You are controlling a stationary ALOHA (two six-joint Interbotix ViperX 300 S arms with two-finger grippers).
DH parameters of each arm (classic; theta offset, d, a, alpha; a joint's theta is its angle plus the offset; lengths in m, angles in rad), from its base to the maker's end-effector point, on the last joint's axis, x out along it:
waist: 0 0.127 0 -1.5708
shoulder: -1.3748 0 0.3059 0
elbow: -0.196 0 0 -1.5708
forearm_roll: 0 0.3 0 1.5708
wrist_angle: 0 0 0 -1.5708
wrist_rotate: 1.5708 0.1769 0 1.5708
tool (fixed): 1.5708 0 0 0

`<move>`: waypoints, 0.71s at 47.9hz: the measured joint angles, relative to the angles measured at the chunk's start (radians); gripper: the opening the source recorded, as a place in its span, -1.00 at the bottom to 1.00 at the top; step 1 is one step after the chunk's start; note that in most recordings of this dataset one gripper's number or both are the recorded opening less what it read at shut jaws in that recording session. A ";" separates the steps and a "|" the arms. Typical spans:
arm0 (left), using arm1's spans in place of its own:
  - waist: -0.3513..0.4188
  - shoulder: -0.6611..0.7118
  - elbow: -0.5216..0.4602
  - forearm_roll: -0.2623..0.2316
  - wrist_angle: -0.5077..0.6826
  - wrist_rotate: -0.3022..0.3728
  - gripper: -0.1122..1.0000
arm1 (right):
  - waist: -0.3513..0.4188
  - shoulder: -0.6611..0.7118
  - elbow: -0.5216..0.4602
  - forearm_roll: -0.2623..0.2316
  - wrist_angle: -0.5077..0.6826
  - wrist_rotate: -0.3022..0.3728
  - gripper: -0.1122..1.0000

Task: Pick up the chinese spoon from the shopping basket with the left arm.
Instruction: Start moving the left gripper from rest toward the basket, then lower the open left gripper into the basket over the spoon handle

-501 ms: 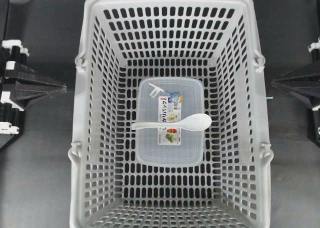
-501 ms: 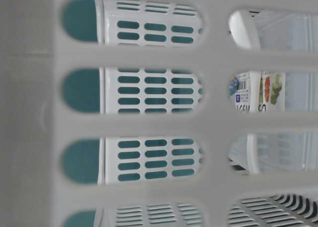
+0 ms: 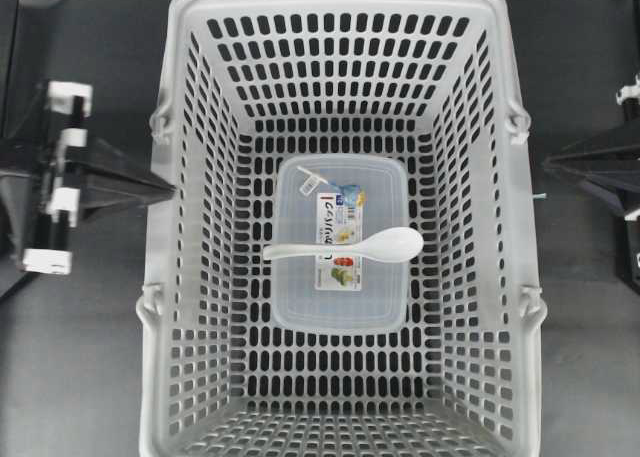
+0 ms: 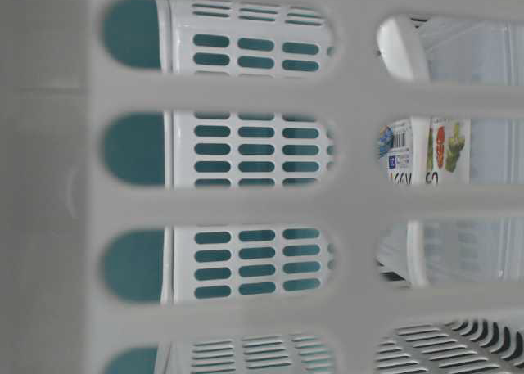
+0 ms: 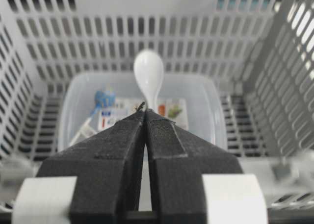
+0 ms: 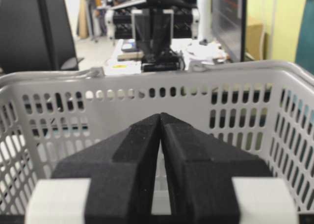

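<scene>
The white chinese spoon (image 3: 345,247) lies across the lid of a clear labelled container (image 3: 340,299) on the floor of the grey shopping basket (image 3: 200,277), bowl to the right, handle to the left. My left gripper (image 3: 166,186) is shut and empty, its tip at the basket's left rim, above and well apart from the spoon. In the left wrist view the shut tips (image 5: 145,111) point down at the spoon (image 5: 148,73), whose handle runs under them. My right gripper (image 3: 550,165) is shut, outside the basket's right wall (image 6: 147,94).
The basket's tall slotted walls (image 5: 147,33) ring the spoon on all sides. The container (image 5: 198,94) fills the middle of the floor. Dark tabletop (image 3: 80,357) lies left and right of the basket. The table-level view looks through a slotted basket wall (image 4: 246,202).
The left arm has moved right, bringing its shut tip from the table's left side to the basket's left rim. The spoon, container and right arm have not moved.
</scene>
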State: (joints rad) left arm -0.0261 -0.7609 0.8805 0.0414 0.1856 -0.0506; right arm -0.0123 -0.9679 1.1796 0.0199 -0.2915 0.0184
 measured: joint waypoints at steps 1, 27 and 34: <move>0.000 0.018 -0.021 -0.002 0.031 0.000 -0.80 | -0.003 -0.002 0.000 0.000 0.000 0.003 -0.80; -0.026 0.557 -0.537 0.000 0.502 0.012 -0.80 | -0.021 -0.002 0.000 0.009 0.040 0.097 -0.10; -0.031 0.653 -0.621 0.000 0.534 0.020 -0.80 | -0.021 -0.003 0.000 0.008 0.058 0.092 0.26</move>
State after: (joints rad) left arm -0.0568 -0.1074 0.2592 0.0414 0.7194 -0.0307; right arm -0.0337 -0.9710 1.1796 0.0276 -0.2332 0.1104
